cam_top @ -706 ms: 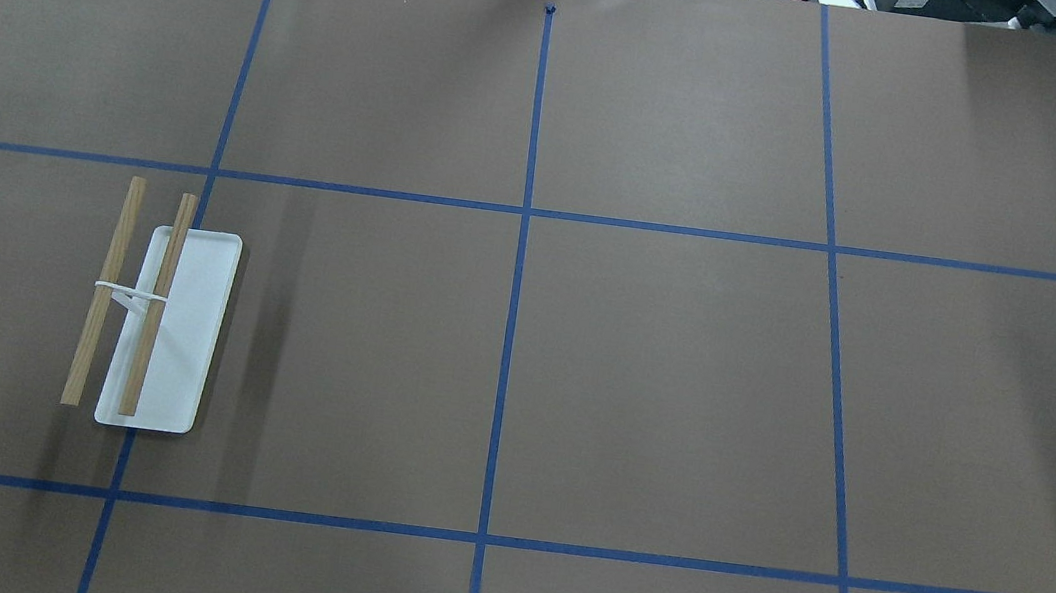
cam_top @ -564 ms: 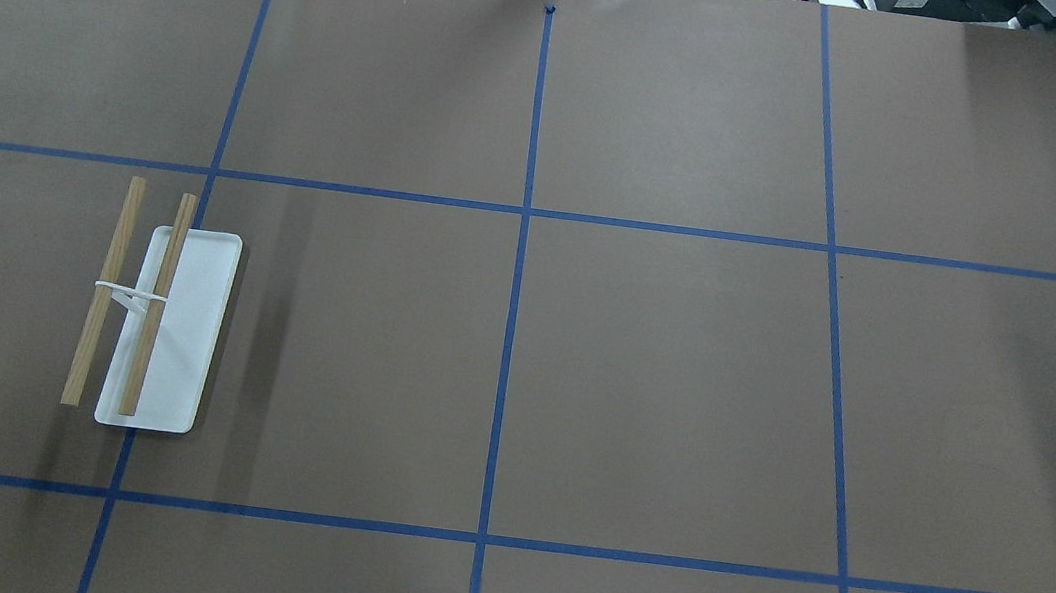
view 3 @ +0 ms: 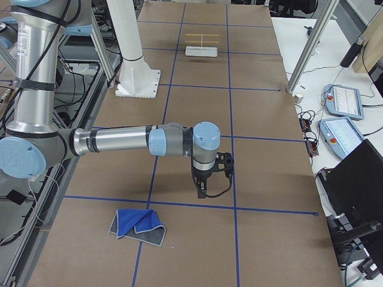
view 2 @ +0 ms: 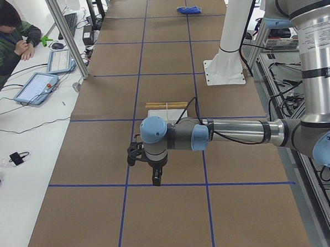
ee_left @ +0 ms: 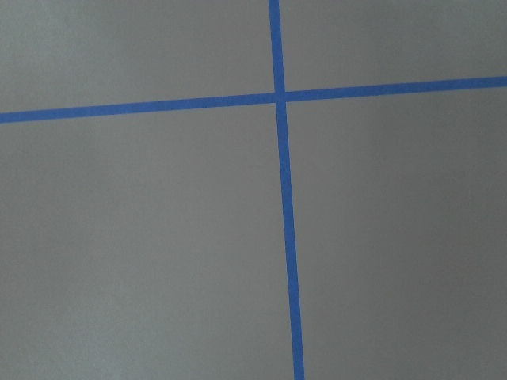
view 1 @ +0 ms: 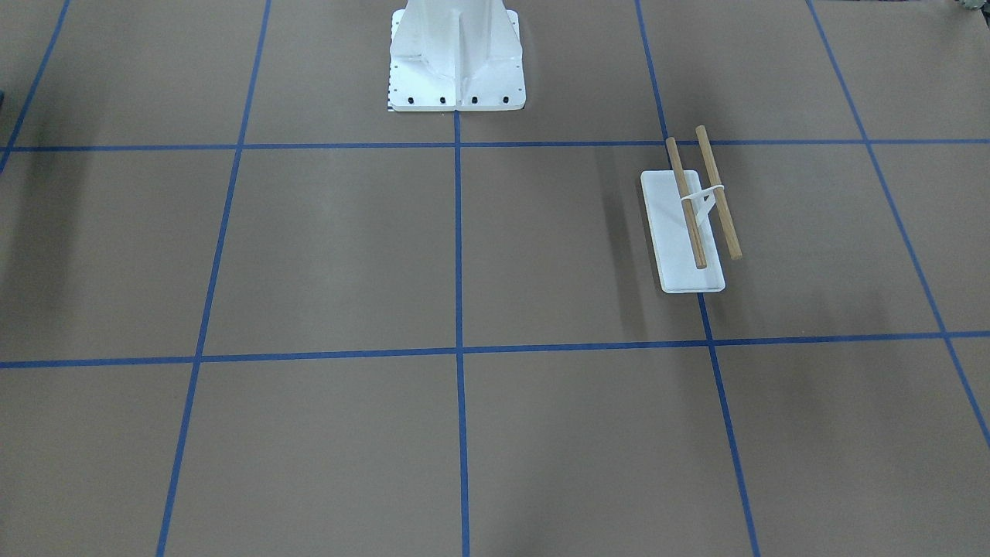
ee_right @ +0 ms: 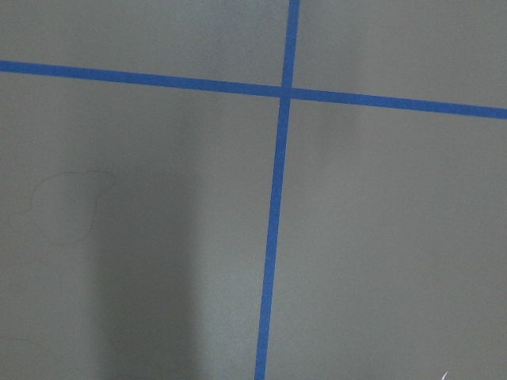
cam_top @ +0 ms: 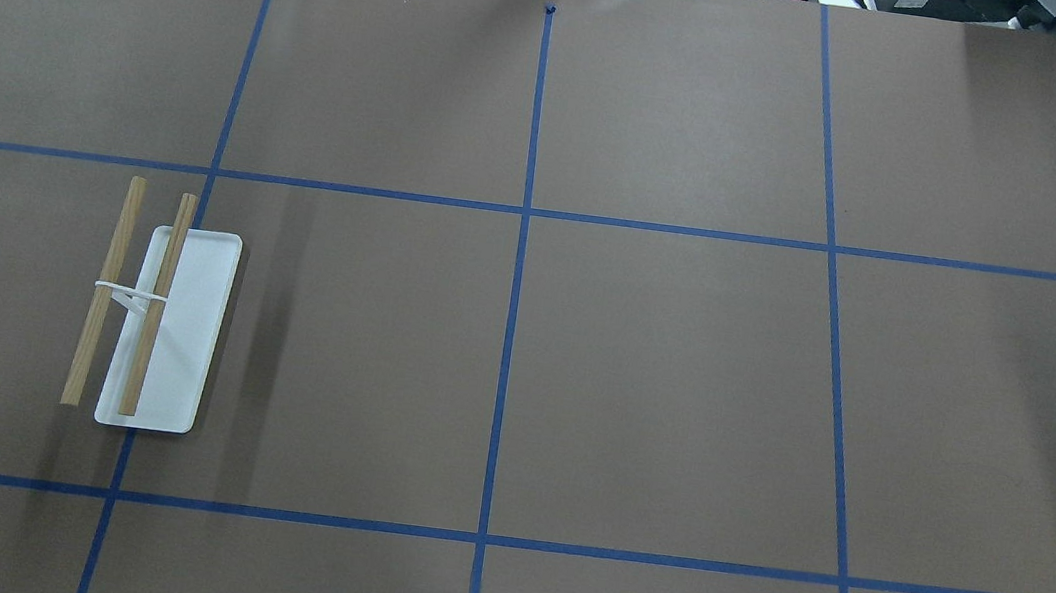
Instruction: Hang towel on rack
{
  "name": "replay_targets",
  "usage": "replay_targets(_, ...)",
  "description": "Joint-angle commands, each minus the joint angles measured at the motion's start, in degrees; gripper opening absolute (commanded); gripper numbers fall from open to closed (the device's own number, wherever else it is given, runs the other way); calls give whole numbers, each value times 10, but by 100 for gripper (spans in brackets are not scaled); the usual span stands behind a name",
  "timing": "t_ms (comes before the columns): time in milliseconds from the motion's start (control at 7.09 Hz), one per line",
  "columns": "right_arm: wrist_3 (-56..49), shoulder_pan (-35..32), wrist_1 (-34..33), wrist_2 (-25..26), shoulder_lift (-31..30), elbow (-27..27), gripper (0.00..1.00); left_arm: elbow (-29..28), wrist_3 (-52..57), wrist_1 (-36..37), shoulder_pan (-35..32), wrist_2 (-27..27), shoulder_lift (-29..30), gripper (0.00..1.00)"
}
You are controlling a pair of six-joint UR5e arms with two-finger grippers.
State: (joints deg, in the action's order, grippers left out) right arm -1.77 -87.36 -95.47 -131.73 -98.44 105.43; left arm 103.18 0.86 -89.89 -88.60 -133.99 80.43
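- Brown paper (cam_top: 658,383) covers the table, squared off by blue tape (cam_top: 509,335). The white pedestal (view 1: 456,62) is bolted at the robot's edge.
- The rack (cam_top: 181,335) stands upright on the robot's left half of the table. Both wooden dowels are bare and nothing hangs on them.
- The towel (view 3: 137,226) lies rumpled on the paper near the table's end on the robot's right. It is mostly blue side up with a grey edge showing, well apart from the rack. The overhead and front-facing views do not reach it.
- The left gripper (view 2: 155,179) hangs fingers-down above the paper near the rack, with no cloth in it. It shows only in a side view, so I cannot tell whether its fingers are spread or closed.
- The right gripper (view 3: 202,191) hangs over a tape line near the towel without touching it. Its fingers cannot be judged either.
- Both wrist cameras show only paper and tape crossings.
- By my reading, the task has barely begun. Grasping the towel, carrying it across the table and draping it over a dowel all remain.
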Motion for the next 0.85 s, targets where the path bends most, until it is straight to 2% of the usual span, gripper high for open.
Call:
replay_targets(0,4,3,9,0,16,7,100,18,-2,0,-1,0,-2,98)
replay_targets(282,6,6,88,2,33,4,100,25,-5,-16,-3,0,35,98)
replay_targets(423,6,5,109,-11,27,4,100,25,-2,-76,-5,0,37,98)
replay_targets(564,-2,6,110,-20,20,3,100,-24,-12,-167,-4,1,47,98)
replay_targets(706,-9,6,114,-36,-27,3,100,-25,-23,-185,-5,-7,51,98)
